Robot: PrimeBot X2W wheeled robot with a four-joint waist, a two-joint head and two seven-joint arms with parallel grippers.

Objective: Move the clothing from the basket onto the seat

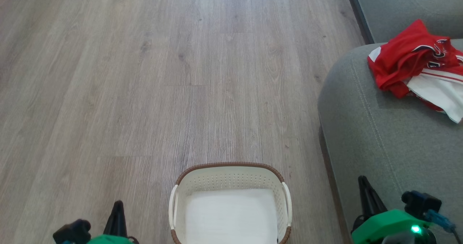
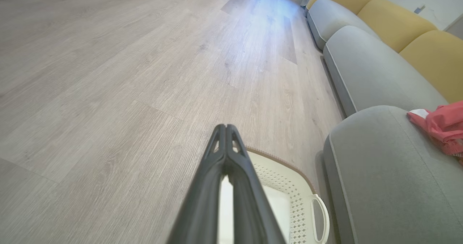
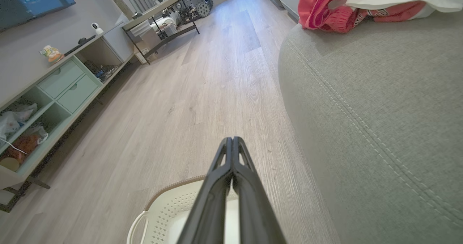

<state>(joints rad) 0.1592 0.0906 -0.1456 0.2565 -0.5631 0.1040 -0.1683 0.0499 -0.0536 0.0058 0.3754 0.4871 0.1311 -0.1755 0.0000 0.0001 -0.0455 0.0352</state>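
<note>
On the seat [image 1: 361, 135], well ahead and to the right of the right gripper [image 3: 232, 141], the clothing [image 1: 408, 63] is lying in a crumpled heap. Its long axis is running diagonally from near the cushion's rounded corner toward the right edge of the head view. It is sitting well apart from the basket [image 1: 231, 166], which is resting on the floor [image 1: 144, 92] between the 2 arms and is holding just a flat white liner sheet [image 1: 231, 215]. By my judgement the transfer is looking finished; if any tidying is needed, the right arm is the nearer one.

Both claws are clenched on nothing. The right gripper's 2 dark fingers are pressing tip to tip, and the left gripper [image 2: 226, 128] is doing likewise.

The clothing is showing soft red fabric with a limp white panel. The seat is showing coarse grey-green weave with a doubled stitched seam. The basket is showing perforated cream plastic under a brown woven-look rim.
</note>
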